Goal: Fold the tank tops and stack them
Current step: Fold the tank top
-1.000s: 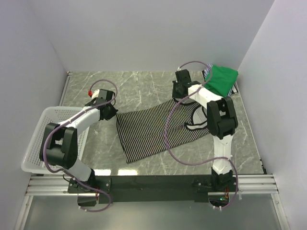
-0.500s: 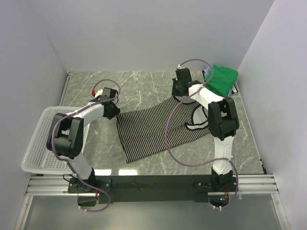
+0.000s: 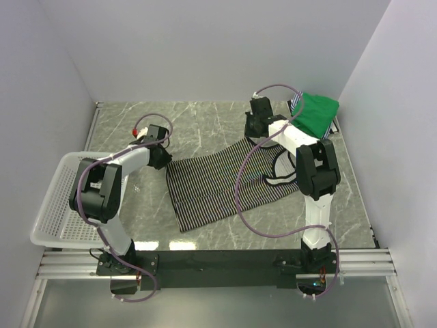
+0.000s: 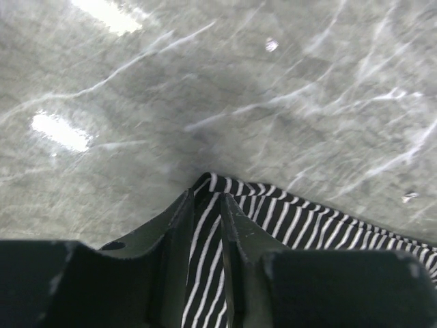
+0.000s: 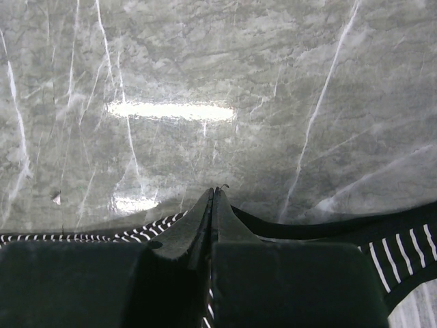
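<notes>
A white mesh basket [image 3: 51, 205] sits at the near left of the marble table [image 3: 205, 123]. At mid-table the striped tank top [image 3: 218, 184] lies spread flat, its left corner between the left gripper's part-open fingers and its far dark-edged rim clamped in the right gripper [image 5: 213, 195] (fingers pressed tight together). Beyond, the green tank top [image 3: 315, 113] lies bunched in the far-right corner.

gripper [image 4: 207, 198] pinching striped tank top [image 4: 287, 215], marble table [image 4: 205, 82]
</notes>
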Available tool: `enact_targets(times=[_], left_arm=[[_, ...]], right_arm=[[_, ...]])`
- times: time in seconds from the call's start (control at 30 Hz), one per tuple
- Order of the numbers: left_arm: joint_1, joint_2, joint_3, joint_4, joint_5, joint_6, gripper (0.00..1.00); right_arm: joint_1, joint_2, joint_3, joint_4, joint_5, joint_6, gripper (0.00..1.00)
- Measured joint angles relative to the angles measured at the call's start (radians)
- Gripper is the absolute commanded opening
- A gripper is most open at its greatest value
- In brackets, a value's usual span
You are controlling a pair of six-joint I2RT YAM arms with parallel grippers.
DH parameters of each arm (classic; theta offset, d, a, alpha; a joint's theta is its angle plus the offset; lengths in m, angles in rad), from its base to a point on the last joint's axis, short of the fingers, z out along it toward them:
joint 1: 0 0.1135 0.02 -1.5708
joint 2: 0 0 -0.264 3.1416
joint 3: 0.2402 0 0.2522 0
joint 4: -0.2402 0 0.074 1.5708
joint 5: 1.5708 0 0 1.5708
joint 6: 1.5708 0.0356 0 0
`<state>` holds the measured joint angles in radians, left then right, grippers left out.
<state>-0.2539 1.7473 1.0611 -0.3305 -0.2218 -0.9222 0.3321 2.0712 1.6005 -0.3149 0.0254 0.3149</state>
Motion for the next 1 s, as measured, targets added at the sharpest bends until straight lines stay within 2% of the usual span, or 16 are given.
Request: enact_targets(times=[0.7,0.83,1.0], left_arm=[[0.0,0.035,0.01,0.034,0.024,-0.018,0.26],[0.0,0.04,0.013,0.034,0.024,-0.019,0.2],[0.0,0.05,0.016,0.035,0.024,-0.023,0.03]], right_arm=[[0.0,0.006,0.003,-0.003,0.0,-0.002,0.0],[0.0,0.007,0.003,-0.003,0.0,-0.002,0.0],[0.0,0.007,0.003,-0.003,0.0,-0.002,0.0]])
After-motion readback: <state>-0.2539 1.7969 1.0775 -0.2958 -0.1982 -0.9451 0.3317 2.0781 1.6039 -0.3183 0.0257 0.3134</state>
